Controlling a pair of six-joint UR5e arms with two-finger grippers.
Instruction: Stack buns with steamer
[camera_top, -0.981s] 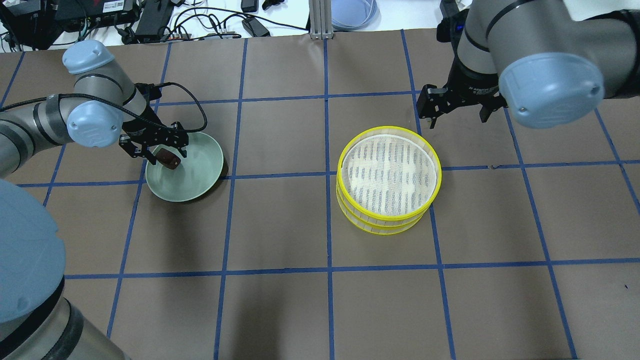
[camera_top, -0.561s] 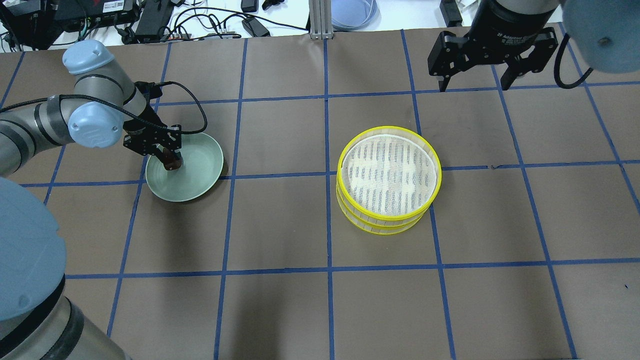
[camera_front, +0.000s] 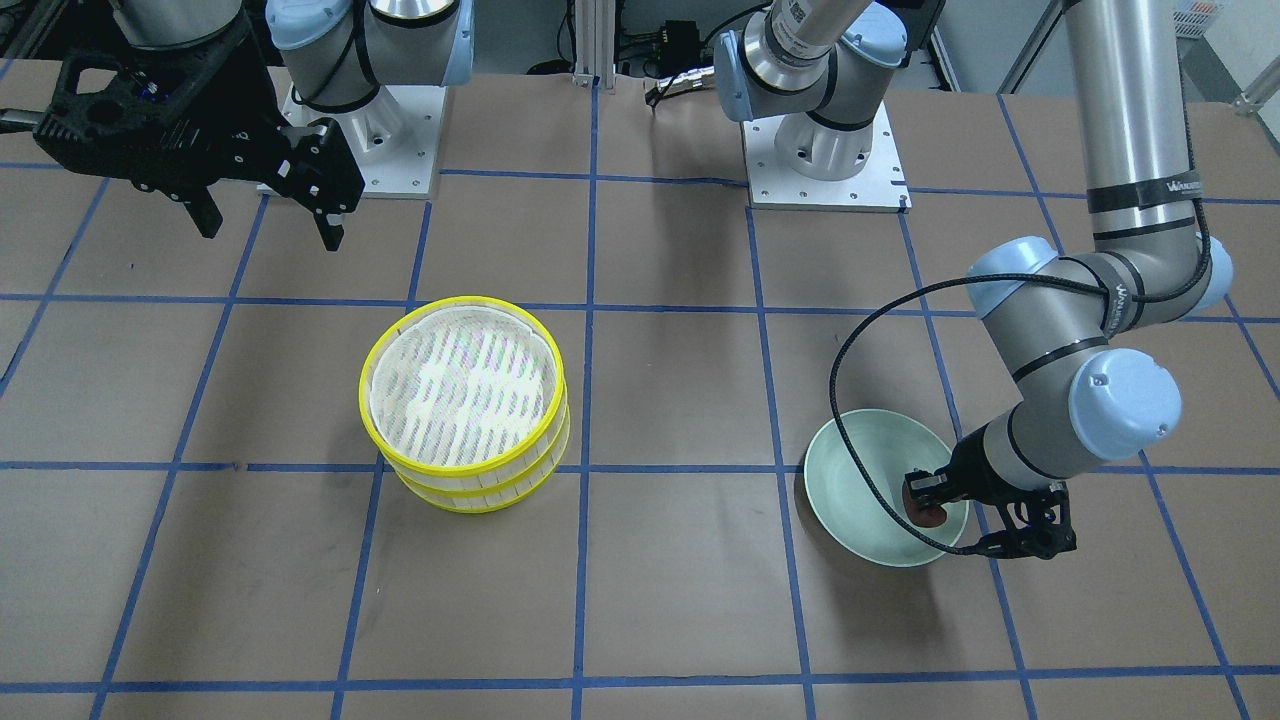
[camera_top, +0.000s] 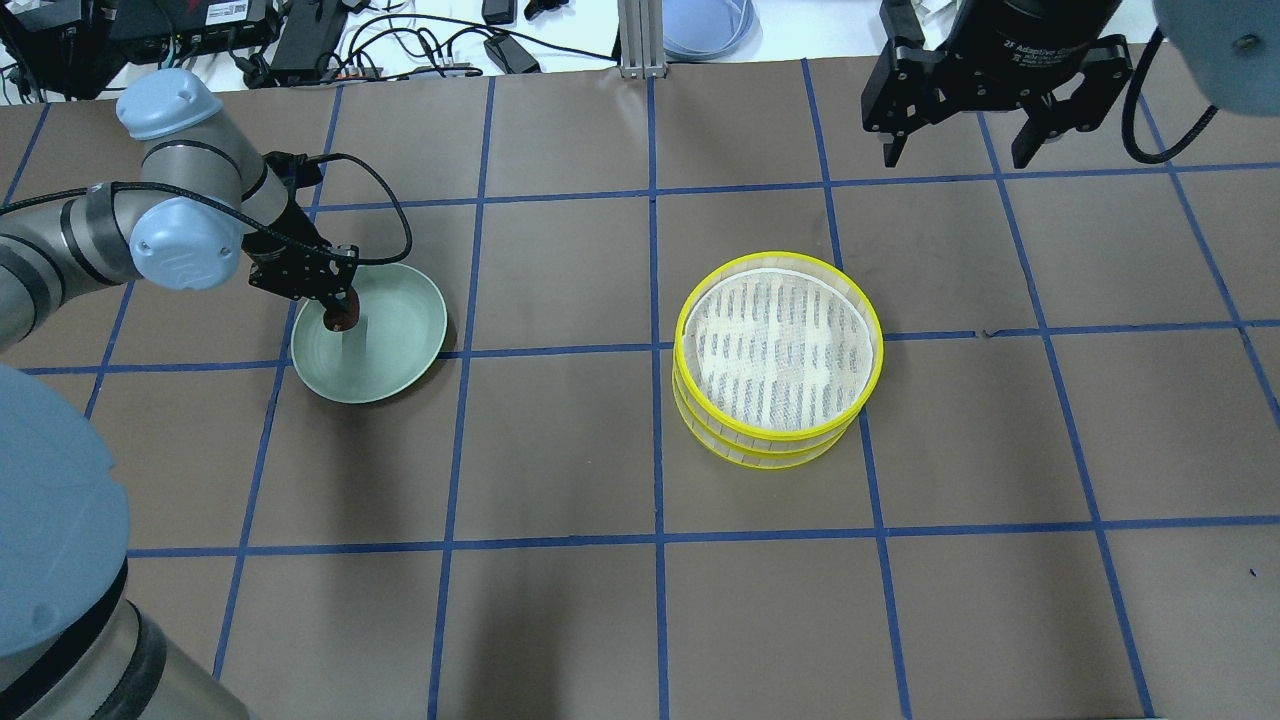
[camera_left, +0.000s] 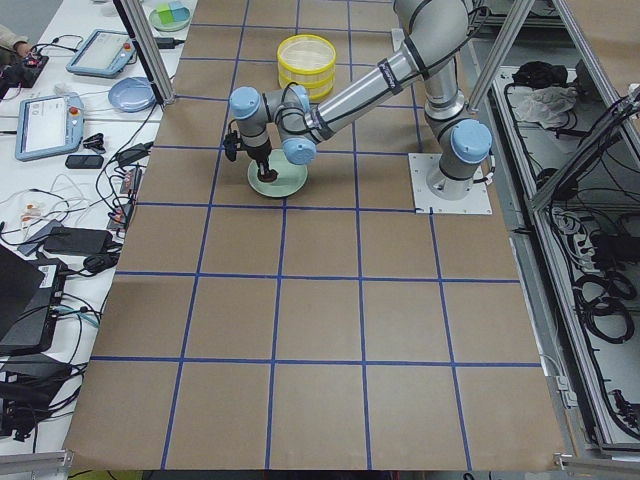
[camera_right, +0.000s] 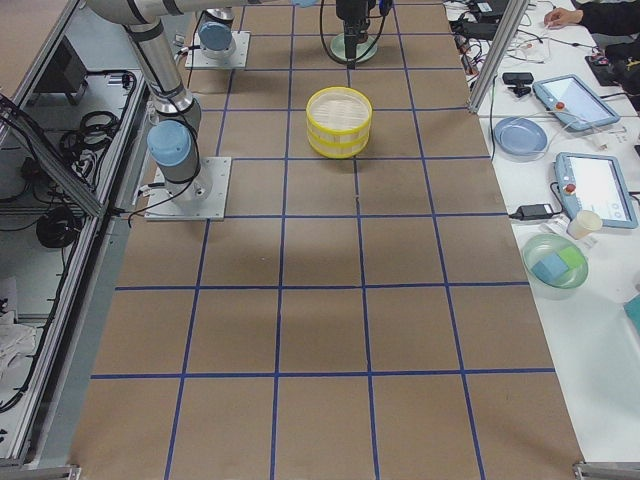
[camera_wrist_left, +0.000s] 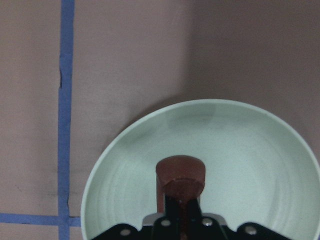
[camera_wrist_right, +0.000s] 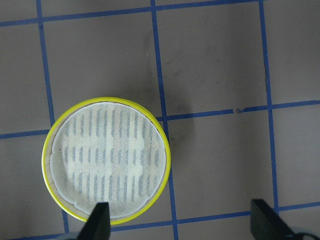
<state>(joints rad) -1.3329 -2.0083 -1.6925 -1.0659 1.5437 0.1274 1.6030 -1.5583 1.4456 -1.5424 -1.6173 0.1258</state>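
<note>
The dark reddish-brown bun (camera_top: 342, 317) is over the pale green plate (camera_top: 400, 375) at the table's left. My left gripper (camera_top: 340, 305) is shut on it. The left wrist view shows the bun (camera_wrist_left: 180, 177) between the closed fingers, above the plate's floor (camera_wrist_left: 250, 160). The steamer (camera_top: 778, 355) stands as two stacked yellow-rimmed tiers right of centre, and its top mesh is bare. My right gripper (camera_top: 955, 150) is open and empty, high beyond the steamer's far right side. The right wrist view looks down on the steamer (camera_wrist_right: 106, 160). The cream-yellow bun is not in view.
Brown table cover with a blue tape grid. Cables and devices (camera_top: 400, 40) lie on the white bench past the far edge. The arm bases (camera_front: 820, 160) stand on the robot's side. In the exterior right view, tablets and dishes (camera_right: 555, 260) sit on a side bench.
My left gripper has closed on the brown bun in the plate. My right gripper has risen and pulled back from beside the steamer toward the far edge.
</note>
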